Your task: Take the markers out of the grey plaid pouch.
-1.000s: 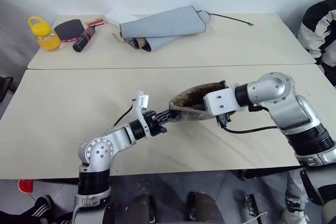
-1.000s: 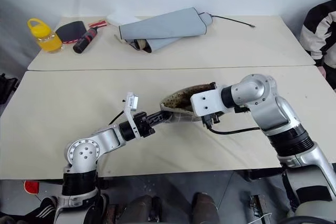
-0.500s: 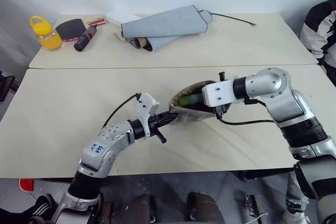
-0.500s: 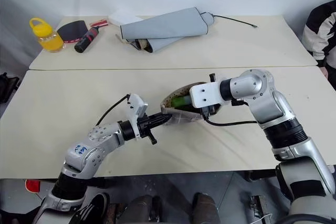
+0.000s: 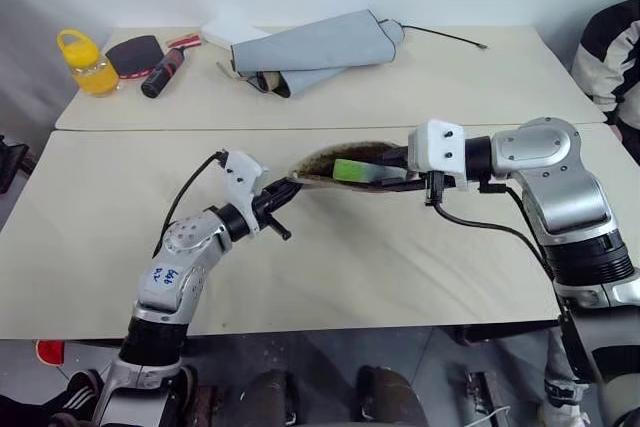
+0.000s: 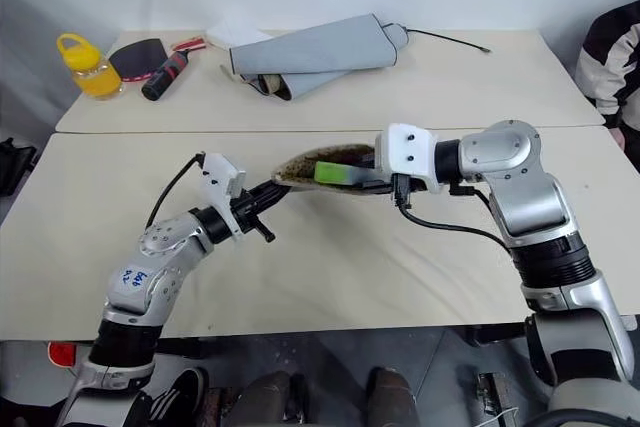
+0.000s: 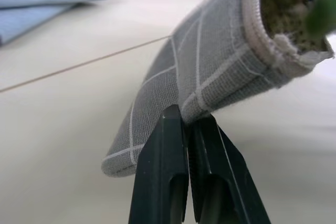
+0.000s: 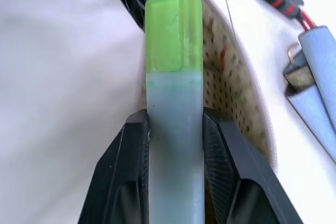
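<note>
Over beige tabletop (image 5: 100,247): grey plaid fabric pouch (image 5: 330,169) stretched level, long axis left-right. Left gripper (image 7: 186,127) pinched shut on pouch's corner. Right gripper (image 8: 176,129) clamping slim green-capped marker (image 8: 173,40), cap pointing leftward over pouch's mouth.

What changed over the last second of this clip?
The left gripper moved the grey plaid pouch leftward over the table. The left gripper rolled, staying shut on its corner. The right gripper now clamps the green marker, lifted into view at the pouch mouth. The far table's items stayed put.
</note>
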